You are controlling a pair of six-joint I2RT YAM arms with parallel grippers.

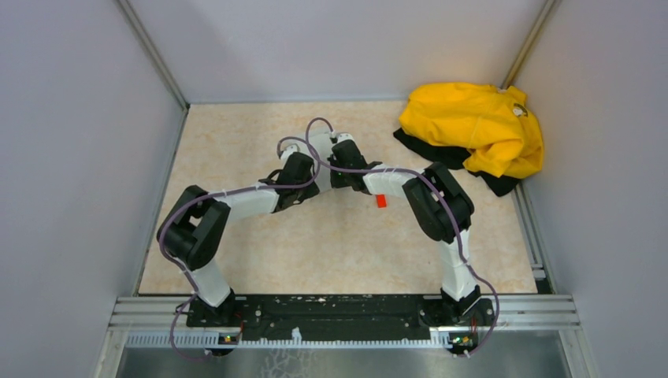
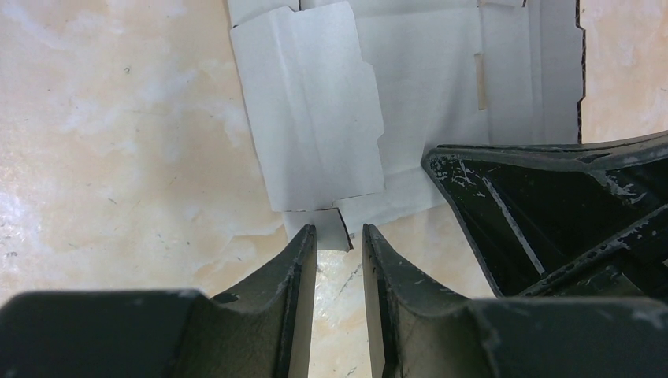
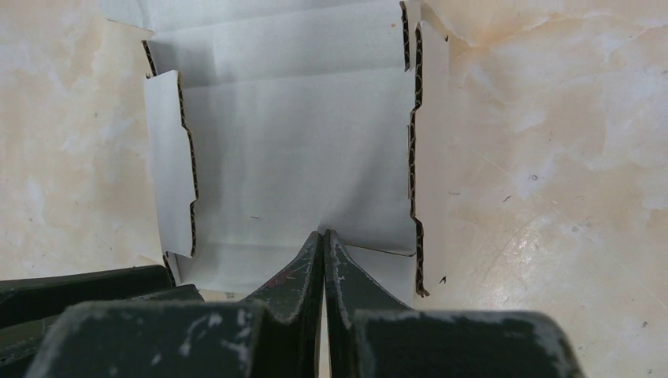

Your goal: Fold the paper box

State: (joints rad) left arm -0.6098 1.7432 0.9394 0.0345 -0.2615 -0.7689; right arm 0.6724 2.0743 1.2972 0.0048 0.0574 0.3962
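The paper box (image 2: 425, 87) lies flat on the beige table as a pale die-cut sheet with flaps; its corrugated edges show in the right wrist view (image 3: 299, 150). My left gripper (image 2: 339, 232) is open a little at the sheet's near edge. A small tab (image 2: 327, 227) lies just past its tips, with bare table in the gap. My right gripper (image 3: 324, 233) is shut, its tips resting on the sheet's middle panel, and its black fingers (image 2: 551, 213) show beside the left one. In the top view both arms meet over the sheet and hide most of it.
A tiny red block (image 1: 381, 201) sits on the table just under the right arm (image 1: 437, 201). A yellow garment (image 1: 473, 130) is heaped in the far right corner. Grey walls close in the table on the left, back and right.
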